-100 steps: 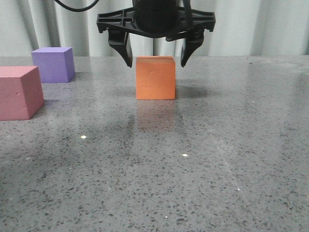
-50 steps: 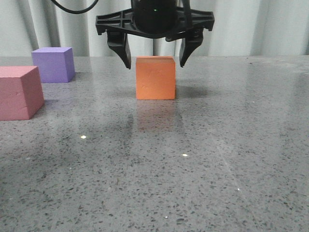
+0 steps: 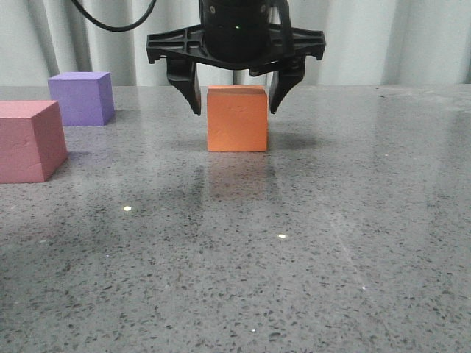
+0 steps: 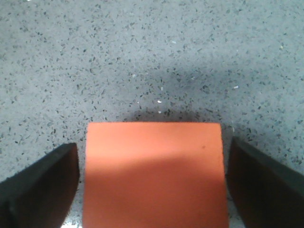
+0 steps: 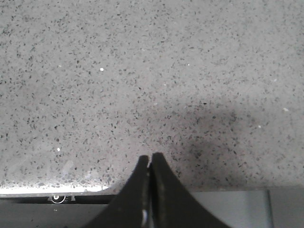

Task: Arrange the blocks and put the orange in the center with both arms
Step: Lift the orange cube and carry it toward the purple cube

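Note:
The orange [image 3: 237, 119] cube stands on the grey speckled table [image 3: 309, 243], near the middle toward the back. My left gripper [image 3: 235, 112] is open and hangs over it, one finger on each side of the cube's upper part. In the left wrist view the orange [image 4: 154, 175] cube fills the space between the fingers [image 4: 42, 185], with a thin strip of table showing on each side. The purple block [image 3: 82, 98] stands at the back left, and the pink-red block [image 3: 29, 141] sits nearer at the left edge. My right gripper [image 5: 151, 156] is shut on nothing above bare table.
A pale curtain [image 3: 412, 37] hangs behind the table's far edge. In the right wrist view a bright strip and a dark band [image 5: 57, 197] run along one table edge beneath the gripper.
My left gripper has come down a little, so its fingertips now reach lower beside the orange cube. The blocks have not moved.

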